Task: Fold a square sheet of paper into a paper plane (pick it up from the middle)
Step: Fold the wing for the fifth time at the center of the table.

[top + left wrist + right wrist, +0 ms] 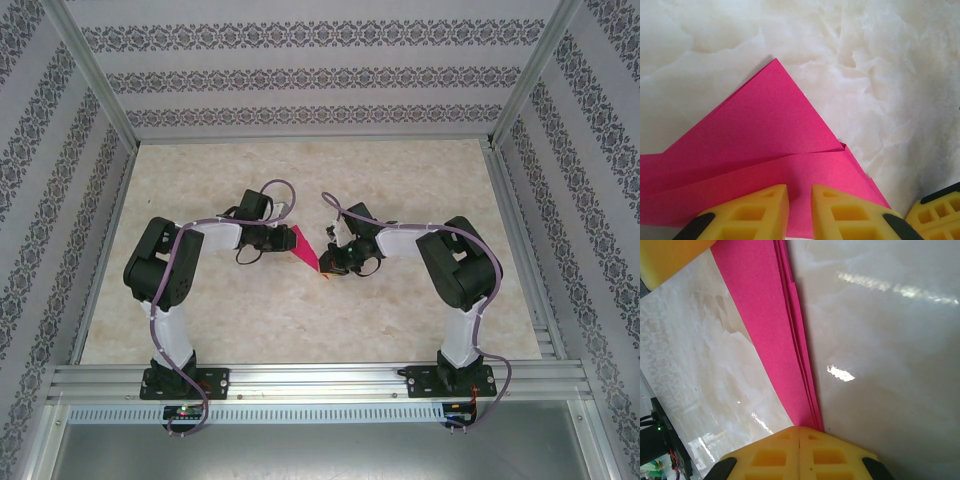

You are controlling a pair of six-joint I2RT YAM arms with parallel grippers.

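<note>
The pink paper (303,248), already folded to a sharp point with several layers, is the fixed mark here. The pale marble-patterned table (250,320) lies beneath it, and the paper is over the table's middle, tilted rather than flat in the top view.

The right gripper (328,258) is at the paper's right side. In its wrist view the two yellow fingers (775,455) are pressed together with no gap. The stacked edges of the paper (790,340) run straight down into the seam between them, so this gripper is clamped tight on the paper's edge, with the layers seen edge-on.

The left gripper (283,243) is at the paper's left side and points at its broad face. In its wrist view the paper (765,135) fills the middle, showing a triangular flap and a crease line below it. The yellow fingers (757,212) stand just in front of the paper's lower part. They are parted by a narrow slit, and pink shows through that slit. Nothing is caught between them. Whether their tips press on the paper's face or stop just short of it cannot be told.

A yellow finger of the right gripper (935,212) shows just beyond the paper's lower right corner. In the right wrist view a yellow finger of the left gripper (667,257) is near the paper's far end.
</note>
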